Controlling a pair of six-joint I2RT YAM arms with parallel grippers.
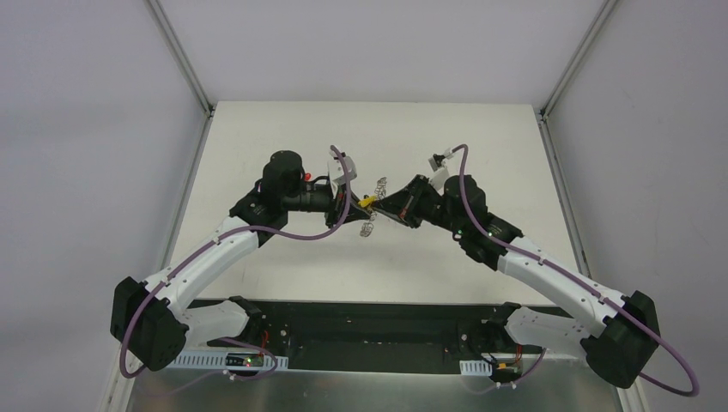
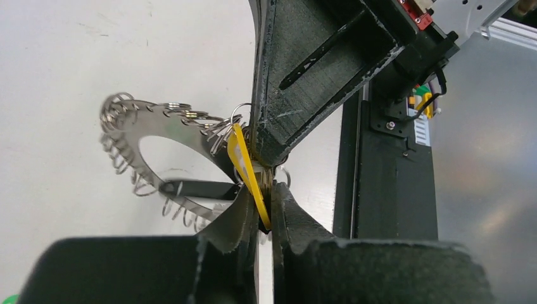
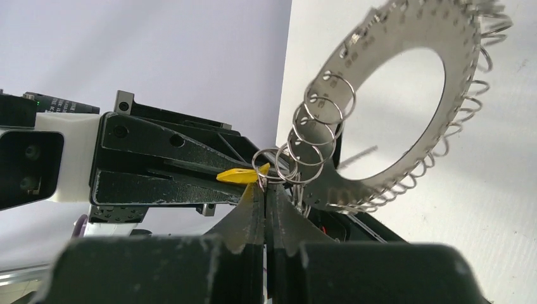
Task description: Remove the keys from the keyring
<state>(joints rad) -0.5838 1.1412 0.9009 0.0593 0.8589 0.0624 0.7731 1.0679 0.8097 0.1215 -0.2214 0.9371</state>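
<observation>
- One keyring (image 2: 152, 123), hanging over the white table (image 1: 283, 137) between my two pincers.
- One key (image 2: 244, 161) in sight, with a yellow tag; my left pincer (image 2: 265, 209) is clamped on that tag.
- My right pincer (image 3: 265, 190) is pinched together on the keyring's looped edge. Its black fingers block that side in the left wrist view.

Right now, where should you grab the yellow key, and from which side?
Pinch the yellow tag across its flat faces, coming from the left arm's side, opposite the keyring. It is thin and sticks out clear of the wire loops. The left gripper looks shut on it just so.
</observation>
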